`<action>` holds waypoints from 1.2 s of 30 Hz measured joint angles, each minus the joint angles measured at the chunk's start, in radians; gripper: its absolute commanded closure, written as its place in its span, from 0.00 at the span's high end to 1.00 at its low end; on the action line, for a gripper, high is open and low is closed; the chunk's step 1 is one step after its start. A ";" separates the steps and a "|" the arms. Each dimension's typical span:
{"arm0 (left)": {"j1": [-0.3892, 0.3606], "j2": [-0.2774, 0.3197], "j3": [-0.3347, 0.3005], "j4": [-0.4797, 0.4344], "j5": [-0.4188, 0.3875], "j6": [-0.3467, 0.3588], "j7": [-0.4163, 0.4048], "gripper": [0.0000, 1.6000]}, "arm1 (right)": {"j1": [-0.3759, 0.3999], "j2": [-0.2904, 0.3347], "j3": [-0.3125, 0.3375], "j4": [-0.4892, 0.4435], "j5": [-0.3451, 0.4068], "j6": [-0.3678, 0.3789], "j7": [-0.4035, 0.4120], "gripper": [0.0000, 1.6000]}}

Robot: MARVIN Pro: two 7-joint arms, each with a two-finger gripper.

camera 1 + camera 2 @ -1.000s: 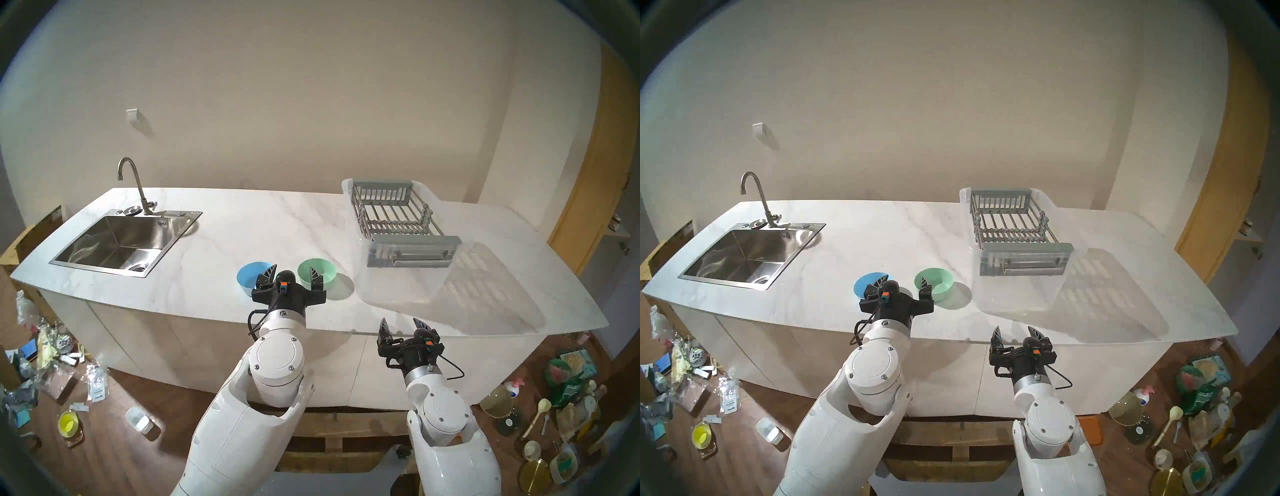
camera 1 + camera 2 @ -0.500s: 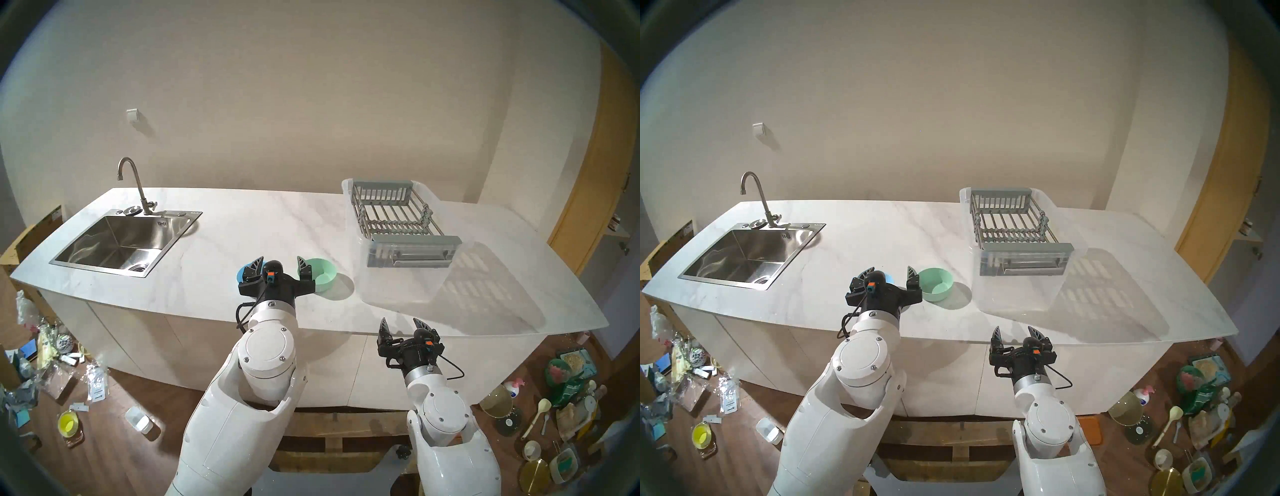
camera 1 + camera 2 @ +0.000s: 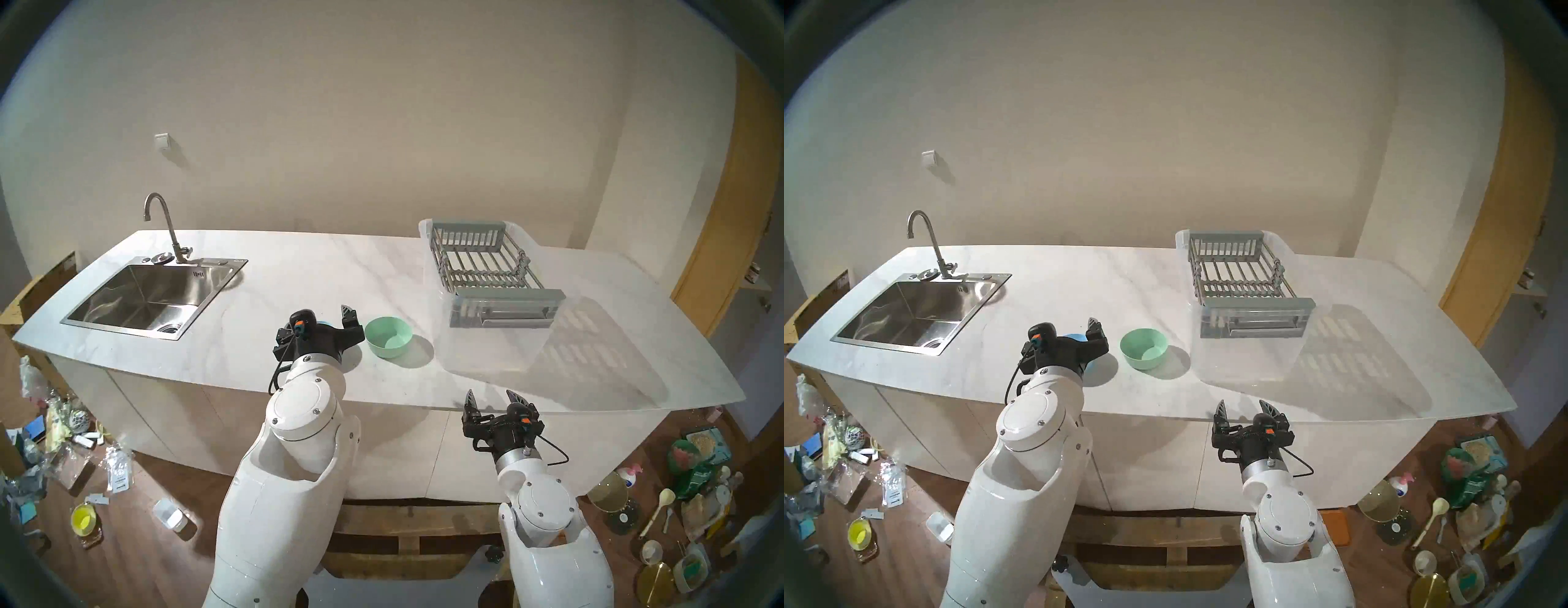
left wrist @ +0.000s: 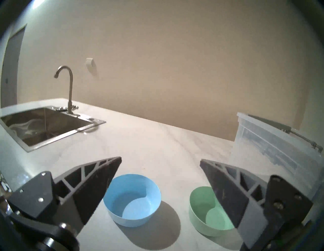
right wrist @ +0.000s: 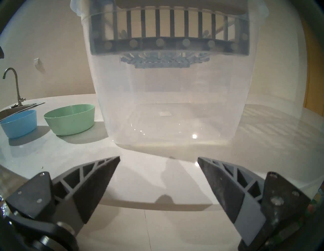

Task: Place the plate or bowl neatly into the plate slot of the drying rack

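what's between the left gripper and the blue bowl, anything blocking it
Nothing visible. In the left wrist view the blue bowl sits on bare counter just ahead of the open left gripper, jaws wide apart. The green bowl stands apart to its right, partly behind the right-hand finger, not in the path.

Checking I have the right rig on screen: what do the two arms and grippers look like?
Both arms have glossy white shells with round joint caps and a silver wrist ring. The left gripper and right gripper are black, with dark, triangular, truss-ribbed fingers. Each carries a small orange-marked plug and a thin black cable.
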 measured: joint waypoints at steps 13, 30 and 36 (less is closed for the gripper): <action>-0.009 -0.010 -0.011 -0.015 -0.097 0.015 0.124 1.00 | 0.000 0.000 0.000 0.000 0.000 0.000 0.000 1.00; 0.026 -0.016 -0.064 0.012 -0.264 -0.088 0.141 1.00 | 0.000 0.000 0.000 0.000 0.000 0.000 0.000 1.00; 0.007 -0.022 -0.077 0.057 -0.300 -0.108 0.125 1.00 | 0.000 0.000 0.000 0.000 0.000 0.000 0.000 1.00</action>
